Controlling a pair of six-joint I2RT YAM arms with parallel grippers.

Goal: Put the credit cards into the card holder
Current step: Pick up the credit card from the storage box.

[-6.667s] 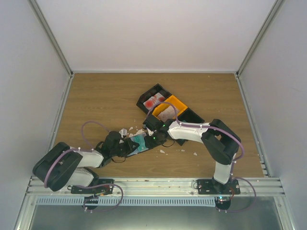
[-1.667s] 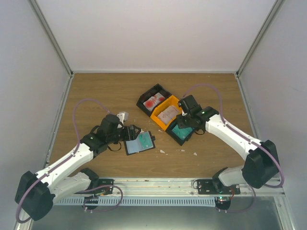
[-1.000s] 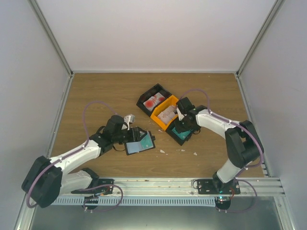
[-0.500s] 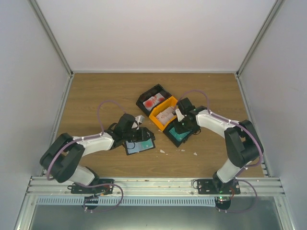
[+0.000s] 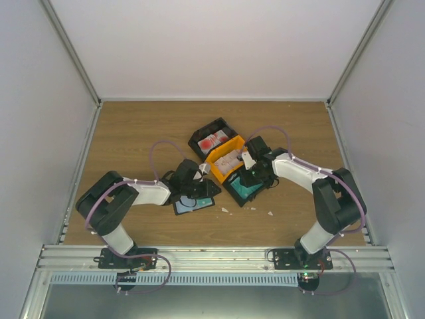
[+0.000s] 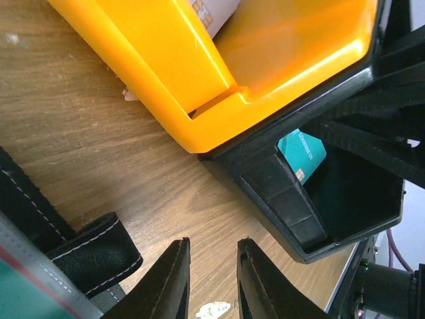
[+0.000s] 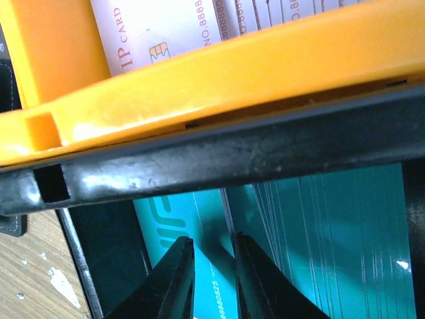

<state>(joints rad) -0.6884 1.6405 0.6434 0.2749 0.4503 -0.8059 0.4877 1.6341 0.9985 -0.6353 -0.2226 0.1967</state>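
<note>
The card holder [image 5: 194, 203] lies open on the table with a teal card in it; its stitched black tab [image 6: 93, 249] shows in the left wrist view. My left gripper [image 5: 207, 181] [image 6: 212, 244] hovers just above the wood between the holder and the bins, jaws narrowly open and empty. Credit cards sit in three joined bins: red-and-white ones [image 5: 212, 139], pale ones [image 5: 229, 159] [image 7: 172, 33] and teal ones [image 5: 247, 187] [image 7: 319, 219]. My right gripper [image 5: 251, 178] [image 7: 212, 240] reaches down into the teal cards' bin. Its jaws stand a small gap apart over a loose teal card [image 7: 199, 266].
The orange bin [image 6: 232, 60] sits directly ahead of my left fingers, and the black bin [image 6: 312, 199] beside it holds a tilted teal card [image 6: 302, 153]. White paper scraps [image 5: 226, 210] [image 5: 270, 213] [image 6: 212, 309] lie on the wood in front of the bins. Walls enclose the table.
My left arm has swung right, from beside the card holder to its bin-side edge. My left gripper's jaws have widened, and my right gripper's have narrowed. My right gripper has moved from the card holder to the teal cards' bin.
</note>
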